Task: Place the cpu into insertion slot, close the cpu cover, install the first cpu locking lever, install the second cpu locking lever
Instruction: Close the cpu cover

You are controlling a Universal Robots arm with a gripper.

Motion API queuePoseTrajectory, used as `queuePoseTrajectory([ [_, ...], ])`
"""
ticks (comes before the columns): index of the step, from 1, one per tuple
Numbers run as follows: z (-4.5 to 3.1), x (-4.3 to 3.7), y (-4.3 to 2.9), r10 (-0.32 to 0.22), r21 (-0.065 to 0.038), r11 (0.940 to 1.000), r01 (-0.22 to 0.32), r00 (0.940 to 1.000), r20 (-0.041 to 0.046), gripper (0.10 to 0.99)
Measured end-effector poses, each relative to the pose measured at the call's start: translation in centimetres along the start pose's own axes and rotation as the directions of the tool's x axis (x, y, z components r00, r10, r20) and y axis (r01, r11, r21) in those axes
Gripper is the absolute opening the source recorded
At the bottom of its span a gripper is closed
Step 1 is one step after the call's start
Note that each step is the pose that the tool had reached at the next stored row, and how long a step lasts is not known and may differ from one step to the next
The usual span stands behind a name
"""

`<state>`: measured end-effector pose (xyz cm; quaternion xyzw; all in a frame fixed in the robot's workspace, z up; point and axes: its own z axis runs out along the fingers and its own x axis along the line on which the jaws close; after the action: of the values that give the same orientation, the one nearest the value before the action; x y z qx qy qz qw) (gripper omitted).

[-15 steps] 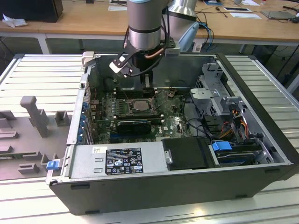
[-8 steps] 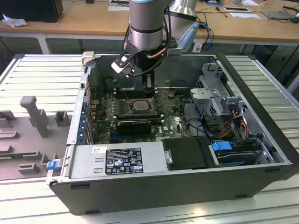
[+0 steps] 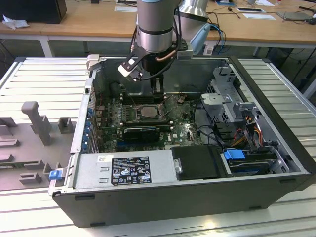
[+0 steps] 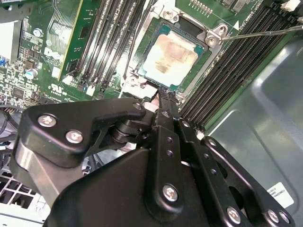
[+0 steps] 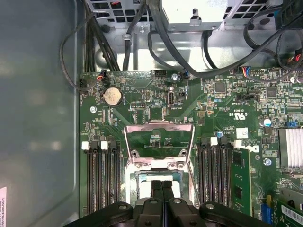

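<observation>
Above square silver-rimmed insertion slot (image 4: pixel 214 37), black hand (image 5: pixel 162 184) pinched closed, empty; pale flat cpu (image 4: pixel 169 56) seated.

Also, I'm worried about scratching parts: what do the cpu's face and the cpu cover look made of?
The cpu: likely metal, pale silver-beige, matte, with brownish smears on top. The cpu cover: thin bare metal, probably steel, silvery, glinting along its frame edges.
</observation>
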<state>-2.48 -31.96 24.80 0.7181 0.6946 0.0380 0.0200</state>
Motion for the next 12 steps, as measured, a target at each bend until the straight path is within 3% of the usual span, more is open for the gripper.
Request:
queuePoseTrajectory([
  [12,0.03,0.03,0.79,0.0,0.001,1.0,0.0,1.0,0.0001,0.106],
])
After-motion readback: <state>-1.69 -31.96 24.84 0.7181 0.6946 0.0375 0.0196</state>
